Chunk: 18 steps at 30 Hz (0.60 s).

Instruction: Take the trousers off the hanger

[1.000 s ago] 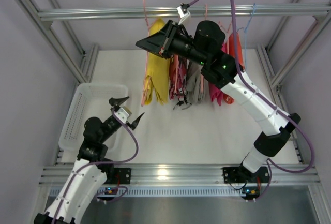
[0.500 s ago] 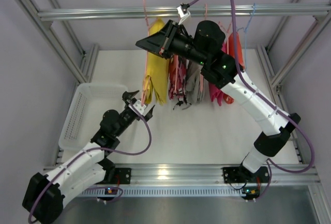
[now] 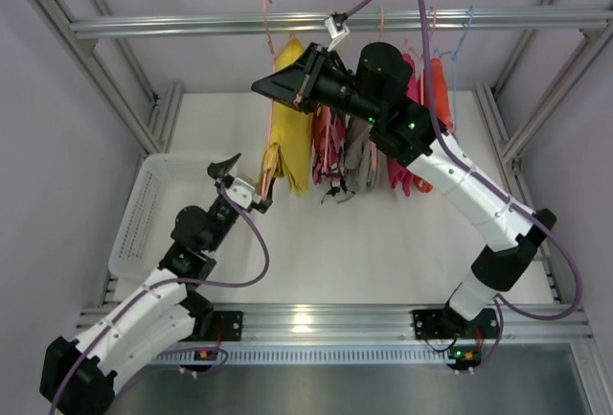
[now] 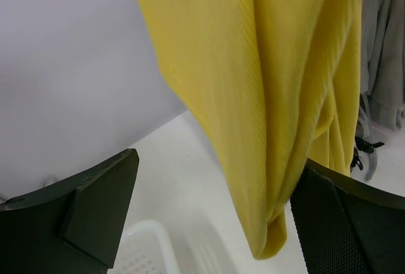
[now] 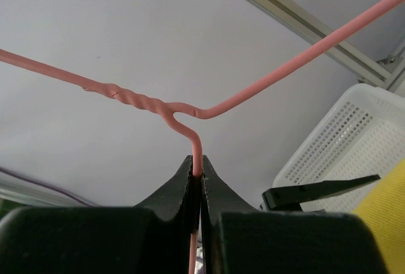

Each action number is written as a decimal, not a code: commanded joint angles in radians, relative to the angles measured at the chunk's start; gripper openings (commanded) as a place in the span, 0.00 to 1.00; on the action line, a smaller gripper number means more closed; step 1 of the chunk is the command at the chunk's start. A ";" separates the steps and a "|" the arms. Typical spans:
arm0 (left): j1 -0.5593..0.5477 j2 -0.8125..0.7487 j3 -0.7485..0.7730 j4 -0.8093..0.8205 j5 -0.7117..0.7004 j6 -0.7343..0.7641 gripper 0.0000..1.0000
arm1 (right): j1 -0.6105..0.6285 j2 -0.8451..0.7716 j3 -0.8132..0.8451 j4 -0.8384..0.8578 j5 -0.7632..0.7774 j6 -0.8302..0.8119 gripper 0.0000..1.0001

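Note:
Several trousers hang on hangers from the rail [image 3: 192, 24]: yellow trousers [image 3: 292, 137], patterned [image 3: 328, 147], grey [image 3: 359, 151], magenta [image 3: 400, 171] and orange [image 3: 439, 89]. My right gripper [image 3: 268, 78] is shut on the pink hanger [image 5: 197, 147] of the yellow pair, just below its twisted neck. My left gripper [image 3: 244, 183] is open at the lower end of the yellow trousers [image 4: 266, 97]. Their hem hangs between its fingers [image 4: 82, 217], close to the right one, and is not pinched.
A white slotted basket [image 3: 158, 209] stands at the table's left, below my left gripper, and also shows in the left wrist view [image 4: 145, 249] and the right wrist view [image 5: 342, 141]. Frame posts flank the table. Further hangers crowd the rail to the right.
My left arm has swung from beside the basket up to the hem of the yellow trousers. My right gripper has kept its hold on the pink hanger.

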 commanded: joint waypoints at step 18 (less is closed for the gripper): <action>-0.024 -0.071 0.002 -0.036 0.104 -0.023 0.99 | -0.013 -0.038 0.096 0.190 0.016 -0.061 0.00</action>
